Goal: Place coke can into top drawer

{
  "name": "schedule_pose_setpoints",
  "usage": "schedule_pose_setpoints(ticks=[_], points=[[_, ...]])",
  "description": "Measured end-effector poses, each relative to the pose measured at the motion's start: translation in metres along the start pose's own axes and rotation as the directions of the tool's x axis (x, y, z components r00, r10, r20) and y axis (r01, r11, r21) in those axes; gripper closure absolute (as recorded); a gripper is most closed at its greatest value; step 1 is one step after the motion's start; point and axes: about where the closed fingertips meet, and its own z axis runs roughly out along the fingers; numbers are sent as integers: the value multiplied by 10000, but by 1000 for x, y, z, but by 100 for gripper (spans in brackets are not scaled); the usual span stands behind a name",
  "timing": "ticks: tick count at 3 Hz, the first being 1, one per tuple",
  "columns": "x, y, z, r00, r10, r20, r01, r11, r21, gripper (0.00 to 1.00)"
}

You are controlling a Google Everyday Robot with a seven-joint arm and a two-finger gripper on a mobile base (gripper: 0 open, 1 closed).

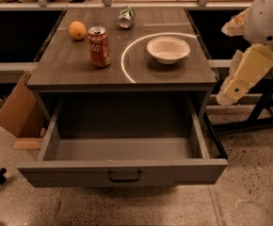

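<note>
**Red can on the cabinet top, gripper off at the right edge**

Red and upright, the coke can (100, 47) stands on the grey wooden surface (66, 67) in the upper left-centre of the frame. It is well apart from the gripper (229, 92), which hangs at the right side of the frame, beyond the cabinet's right edge and higher than the can. Nothing touches the can. Seen side-on, the gripper's cream-coloured end does not show how far open it is; I cannot tell.

The arm (268, 15) enters from the upper right corner as a rounded white housing. From it the pale yellow part slants down and to the left, ending beside the cabinet's right edge.

The top drawer (56, 173) is pulled fully out toward the lower part of the frame, with its dark bar handle (124, 176) centred on the front panel.

On the surface, an orange (77, 30) lies just up and left of the coke can. A silver-green can (126, 17) lies on its side toward the back edge. A white bowl (168, 49) sits to the right, between the coke can and the gripper, partly ringed by a pale arc (126, 55) marked on the wood. A cardboard piece (19, 109) leans against the cabinet's left side, and a black stand (263, 102) is behind the gripper at the right.
</note>
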Motion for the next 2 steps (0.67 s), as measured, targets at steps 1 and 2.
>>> schedule_pose_setpoints(ticks=[1,2], points=[[0,0,0,10000,0,0,0,10000,0,0],[-1,-5,9,9996,32,263,-38,9997,226,0]])
